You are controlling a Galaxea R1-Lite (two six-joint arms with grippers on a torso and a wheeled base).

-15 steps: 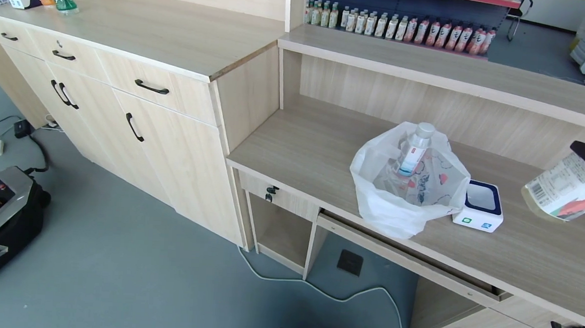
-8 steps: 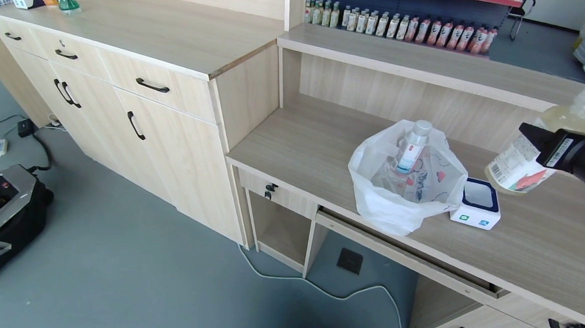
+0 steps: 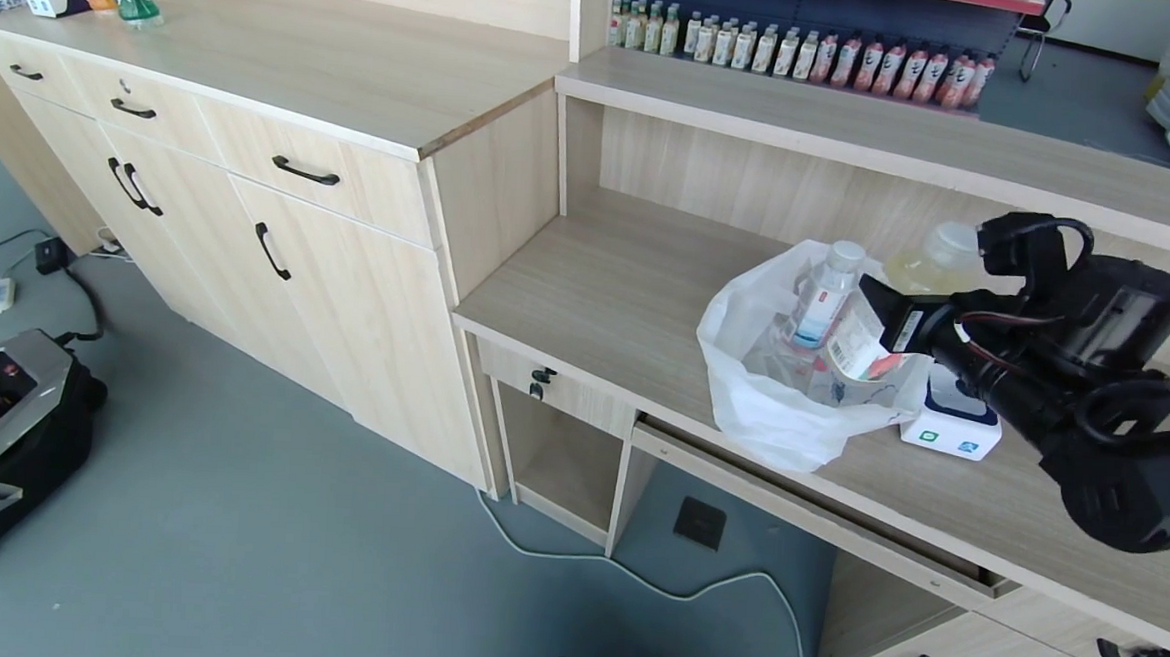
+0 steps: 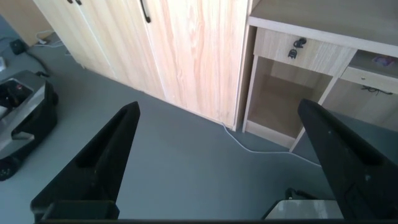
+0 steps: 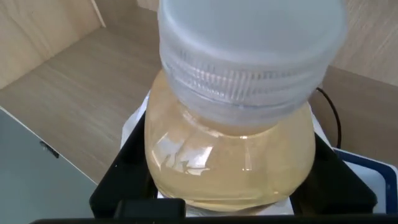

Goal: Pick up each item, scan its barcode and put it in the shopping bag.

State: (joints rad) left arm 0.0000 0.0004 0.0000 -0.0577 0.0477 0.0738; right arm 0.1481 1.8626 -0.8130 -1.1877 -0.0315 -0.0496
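I am holding a bottle of pale yellow drink (image 3: 920,270) in my right gripper (image 3: 898,311), and the fingers (image 5: 121,180) are pressing on both sides of its body, just under the wide white cap. The bottle is leaning: its cap is pointing up and toward the back wall of the counter (image 3: 607,290), and its labelled lower end is going down into the open mouth of the white shopping bag (image 3: 771,408). In my right wrist view the bottle (image 5: 230,155) is standing very close in front of the camera, with the wood of the counter behind it. The shopping bag is standing on the counter near its front edge. A clear bottle (image 3: 825,291) with a white cap and a red and white label is standing upright inside it, just beside the label of the bottle that I am holding; whether the two are touching I cannot tell. The scanner (image 3: 950,428), a small white box with a dark blue rim, is sitting on the counter right against the bag, on the side of my right arm. My left gripper (image 4: 219,112) is hanging low, well apart from the counter, with its two fingers spread wide and nothing between them; under it the grey floor (image 4: 186,162) and the pale cupboard (image 4: 193,50) are showing.
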